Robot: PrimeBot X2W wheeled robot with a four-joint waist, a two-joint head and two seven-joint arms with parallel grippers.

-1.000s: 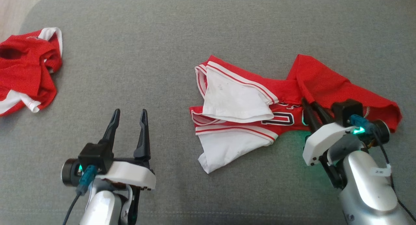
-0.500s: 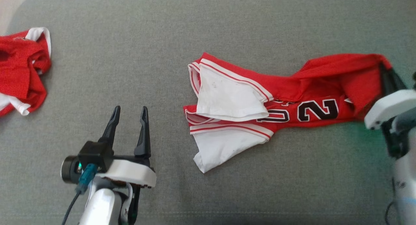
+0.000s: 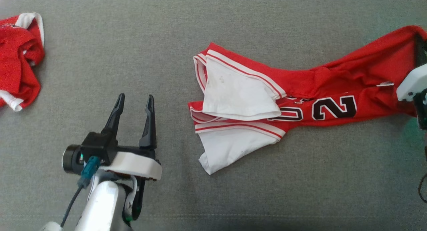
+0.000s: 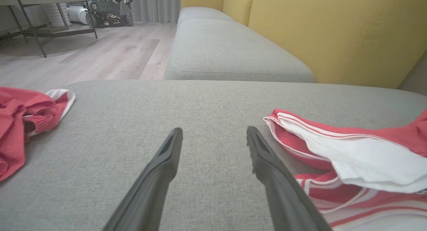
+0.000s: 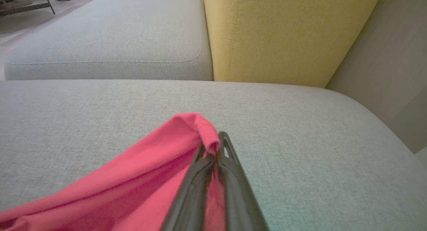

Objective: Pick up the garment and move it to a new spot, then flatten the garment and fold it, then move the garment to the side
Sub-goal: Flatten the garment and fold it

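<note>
The garment point(image 3: 320, 90) is a red jersey with white sleeves and a black number, lying stretched across the grey sofa seat point(image 3: 166, 40). My right gripper point(image 3: 419, 44) at the far right edge is shut on its red end. In the right wrist view the fingers point(image 5: 230, 177) pinch a rolled edge of the red cloth point(image 5: 143, 177), lifted a little off the cushion. Left of the white sleeves, my left gripper point(image 3: 136, 97) stands open and holds nothing. In the left wrist view the left gripper point(image 4: 214, 131) points past the garment's sleeve end point(image 4: 350, 151).
A second crumpled red and white garment point(image 3: 16, 57) lies at the seat's far left, also in the left wrist view point(image 4: 20, 124). A yellow backrest point(image 4: 333, 34) and another grey cushion point(image 4: 227, 50) stand beyond. Wooden floor point(image 4: 100, 54) lies off the left edge.
My right gripper, shut on the red end, has drawn it rightward and away, stretching the jersey and uncovering its number. The head camera has shifted. The left gripper has moved a little.
</note>
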